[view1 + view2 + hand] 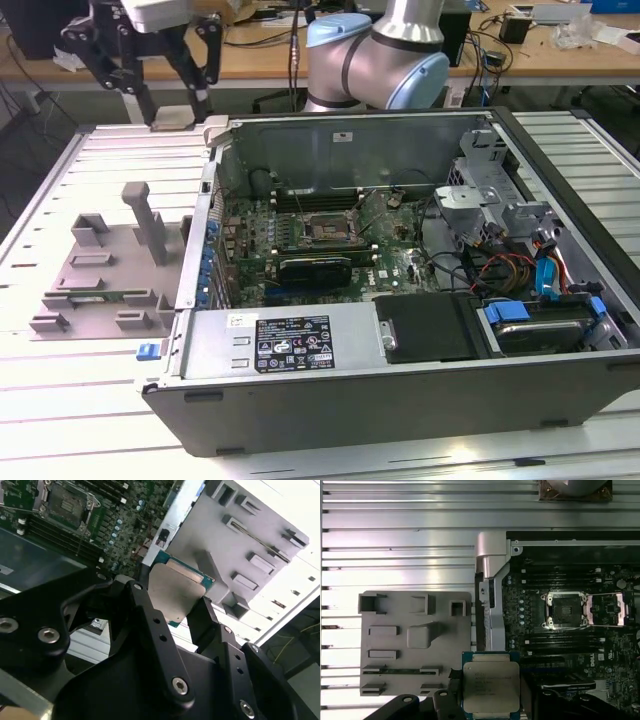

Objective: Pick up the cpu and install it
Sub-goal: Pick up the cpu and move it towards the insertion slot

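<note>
Gripper (177, 112) sat at 11 o'clock in the exterior view, up over the slatted table (90, 165) just outside the far corner of the open PC case (400, 400). Jaws were narrowed onto the cpu (178, 120), pinching it by two opposite edges. It was off the table, flat, metal lid facing the wrist cameras.

In the second wrist view the cpu (175, 592) was clamped between the black fingers (145, 612), green rim showing at the far edge. In the first wrist view the cpu (491, 687) hung over the case wall, between the grey fixture tray (415, 645) and the motherboard.

Socket (325, 228) sat mid-board, at 4 o'clock from the gripper and well apart from it. Its contact field was exposed in the first wrist view (565, 610), hinged plate folded out beside it. Expansion card (315, 268) lay just at 6 o'clock of the socket. Fixture tray (100, 270) was on the table at 9 o'clock of the case.
</note>
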Robot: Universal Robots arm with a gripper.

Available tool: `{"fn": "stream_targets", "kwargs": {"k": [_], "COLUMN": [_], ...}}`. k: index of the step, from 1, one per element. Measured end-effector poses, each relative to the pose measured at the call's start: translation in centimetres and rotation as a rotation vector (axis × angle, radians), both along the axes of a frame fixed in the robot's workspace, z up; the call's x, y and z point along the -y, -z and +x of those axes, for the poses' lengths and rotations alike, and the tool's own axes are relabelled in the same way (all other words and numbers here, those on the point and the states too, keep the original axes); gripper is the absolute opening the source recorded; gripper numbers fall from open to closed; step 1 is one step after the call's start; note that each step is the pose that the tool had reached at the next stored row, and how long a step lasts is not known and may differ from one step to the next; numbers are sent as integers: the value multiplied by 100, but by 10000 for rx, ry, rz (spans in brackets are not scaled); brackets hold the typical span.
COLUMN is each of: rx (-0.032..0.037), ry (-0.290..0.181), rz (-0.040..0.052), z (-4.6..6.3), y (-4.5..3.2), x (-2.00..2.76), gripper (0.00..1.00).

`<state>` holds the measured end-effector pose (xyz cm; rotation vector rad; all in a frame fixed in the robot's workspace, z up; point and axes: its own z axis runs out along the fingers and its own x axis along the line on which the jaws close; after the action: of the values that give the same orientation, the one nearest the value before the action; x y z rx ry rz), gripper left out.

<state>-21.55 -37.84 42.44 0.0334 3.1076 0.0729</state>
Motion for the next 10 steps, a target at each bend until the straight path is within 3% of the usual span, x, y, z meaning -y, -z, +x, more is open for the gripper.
{"fn": "stream_targets", "kwargs": {"k": [2, 4, 10], "rx": [0, 0, 0], "ry": [1, 1, 0], "rz": [0, 0, 0], "z": [62, 229, 373], "y": [0, 0, 0], "x": [0, 0, 0], "gripper": [55, 55, 55]}}
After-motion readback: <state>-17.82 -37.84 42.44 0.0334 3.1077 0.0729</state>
